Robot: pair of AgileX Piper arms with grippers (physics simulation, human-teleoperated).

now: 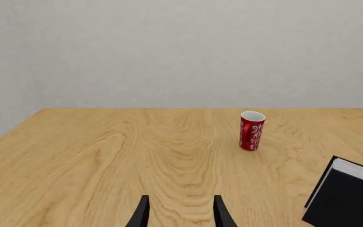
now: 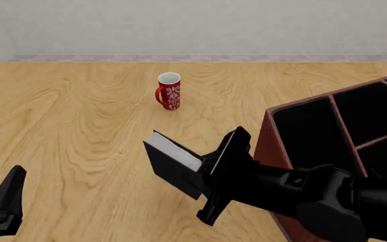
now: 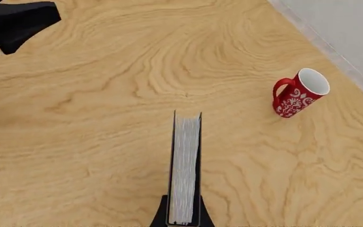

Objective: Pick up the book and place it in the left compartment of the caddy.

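Note:
The black book point(image 2: 173, 169) with white page edges is held tilted above the table by my right gripper point(image 2: 219, 176), which is shut on its near end. It shows edge-on in the right wrist view point(image 3: 185, 170) and at the side of the left wrist view point(image 1: 349, 196). The dark red-brown caddy point(image 2: 269, 136) stands at the right; its long narrow left compartment point(image 2: 308, 133) has black walls. My left gripper point(image 1: 179, 215) is open and empty, low at the near left point(image 2: 2, 204).
A red mug point(image 2: 169, 91) with a white pattern stands upright on the wooden table point(image 2: 66, 116), beyond the book. It also shows in the left wrist view point(image 1: 251, 130) and the right wrist view point(image 3: 298, 93). A grey wall runs along the table's far edge.

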